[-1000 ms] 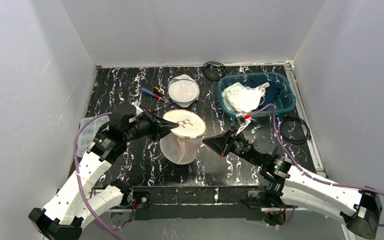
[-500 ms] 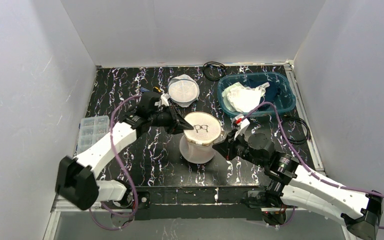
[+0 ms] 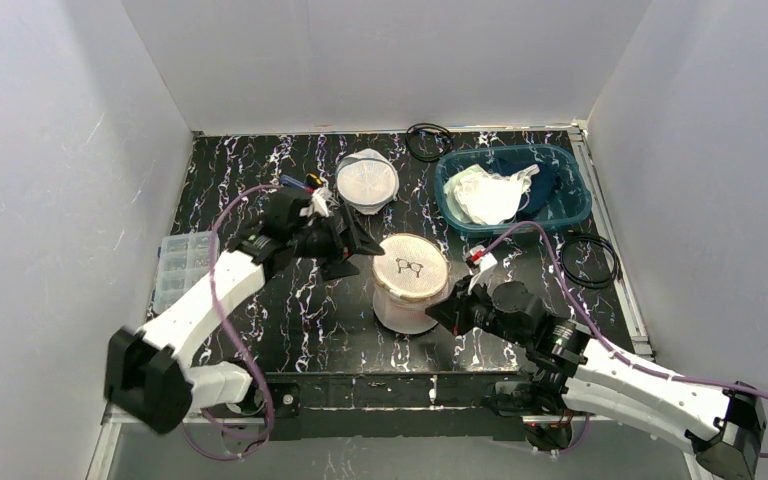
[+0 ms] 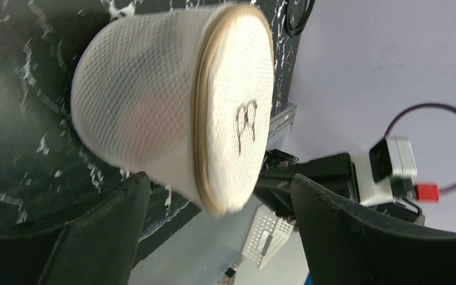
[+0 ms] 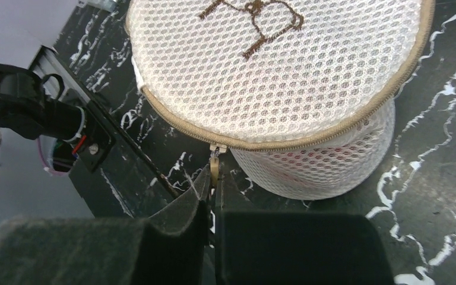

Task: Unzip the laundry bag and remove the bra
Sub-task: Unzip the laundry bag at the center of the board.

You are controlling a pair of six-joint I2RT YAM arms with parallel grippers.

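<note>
The laundry bag (image 3: 411, 272) is a white mesh drum with a tan zipper round its lid and a bra outline on top, standing mid-table. The bra shows only as a pink tint through the mesh (image 5: 323, 161). My left gripper (image 3: 363, 252) is open just left of the bag, touching nothing. In the left wrist view its fingers (image 4: 95, 231) straddle empty air below the bag (image 4: 154, 101). My right gripper (image 3: 440, 312) sits at the bag's near right side. It is shut on the brass zipper pull (image 5: 214, 168), which hangs from the zipper line, and the bag is still zipped shut.
A blue tub (image 3: 570, 205) holding white cloth stands at the back right. A second white mesh bag (image 3: 367, 181) and screwdrivers (image 3: 300, 183) lie behind. A clear compartment box (image 3: 174, 266) sits at the left edge. Black cable loops (image 3: 590, 261) lie at the right.
My left gripper let go of the bag's lid rim, opened wide and is now lower. The bag shifted right and settled on the table. The right gripper stayed shut on the pull.
</note>
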